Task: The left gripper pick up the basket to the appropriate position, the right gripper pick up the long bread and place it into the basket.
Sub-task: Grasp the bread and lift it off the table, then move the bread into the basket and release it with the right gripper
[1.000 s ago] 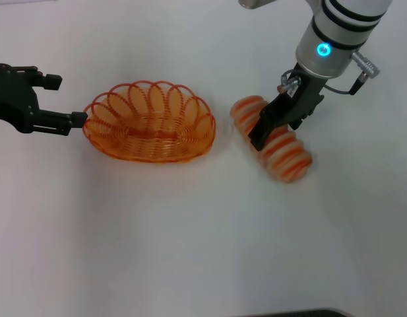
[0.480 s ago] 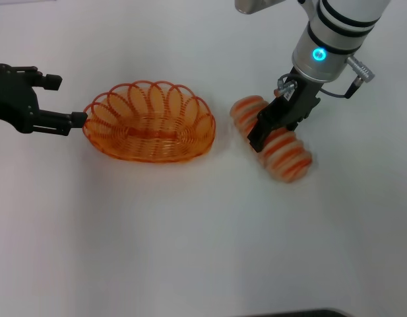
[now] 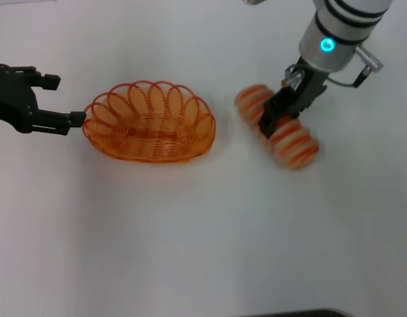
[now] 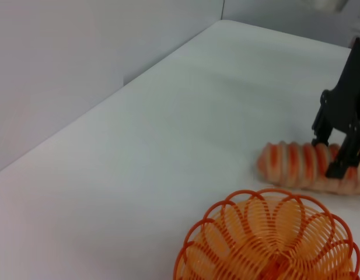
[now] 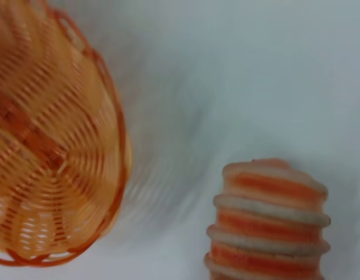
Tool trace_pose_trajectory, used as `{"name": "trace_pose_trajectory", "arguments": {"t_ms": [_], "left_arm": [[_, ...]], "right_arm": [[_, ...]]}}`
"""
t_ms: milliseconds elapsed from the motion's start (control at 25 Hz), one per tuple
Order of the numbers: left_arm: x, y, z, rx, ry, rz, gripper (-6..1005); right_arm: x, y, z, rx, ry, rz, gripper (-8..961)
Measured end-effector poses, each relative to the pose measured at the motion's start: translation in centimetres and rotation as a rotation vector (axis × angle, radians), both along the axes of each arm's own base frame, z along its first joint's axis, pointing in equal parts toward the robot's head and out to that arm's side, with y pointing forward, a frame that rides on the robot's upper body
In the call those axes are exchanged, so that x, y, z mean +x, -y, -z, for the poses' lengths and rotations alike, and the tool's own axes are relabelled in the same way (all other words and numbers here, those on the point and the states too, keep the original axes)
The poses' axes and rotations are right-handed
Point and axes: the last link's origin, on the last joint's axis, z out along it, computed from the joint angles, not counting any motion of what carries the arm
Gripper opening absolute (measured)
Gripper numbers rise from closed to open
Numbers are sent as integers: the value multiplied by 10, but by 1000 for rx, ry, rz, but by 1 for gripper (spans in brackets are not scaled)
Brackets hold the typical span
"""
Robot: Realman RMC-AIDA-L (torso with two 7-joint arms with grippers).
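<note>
Here my right gripper (image 3: 280, 116) was closing across the long bread (image 3: 277, 127), whose long axis ran diagonally, near end pointing right; my left gripper (image 3: 76, 119) was open beside the basket (image 3: 149, 123) rim.

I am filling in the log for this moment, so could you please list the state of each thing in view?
Basket: upright on the table, empty.
Long bread: lying on the table beside the basket, not in it.
Left gripper: at the basket's end rim.
Right gripper: closing on the long bread at its middle.
</note>
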Motion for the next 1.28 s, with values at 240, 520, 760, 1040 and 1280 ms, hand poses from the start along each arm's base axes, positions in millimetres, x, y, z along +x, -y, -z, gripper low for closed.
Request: {"name": "trace_pose_trajectory", "arguments": {"t_ms": [240, 520, 760, 1040, 1280], "left_arm": [[-3, 1, 2, -4, 9, -14, 888], [-5, 1, 5, -8, 17, -26, 887], [-7, 1, 7, -9, 22, -36, 888], [-8, 1, 5, 3, 19, -38, 888], [-7, 3, -4, 15, 10, -30, 887]], "right_arm": [[-13, -3, -27, -2, -71, -85, 588], [-28, -7, -40, -72, -89, -215, 560], [-44, -21, -48, -48, -16, -324, 507], [-75, -24, -38, -101, 0, -463, 446], [-101, -17, -24, -176, -35, -552, 378]]}}
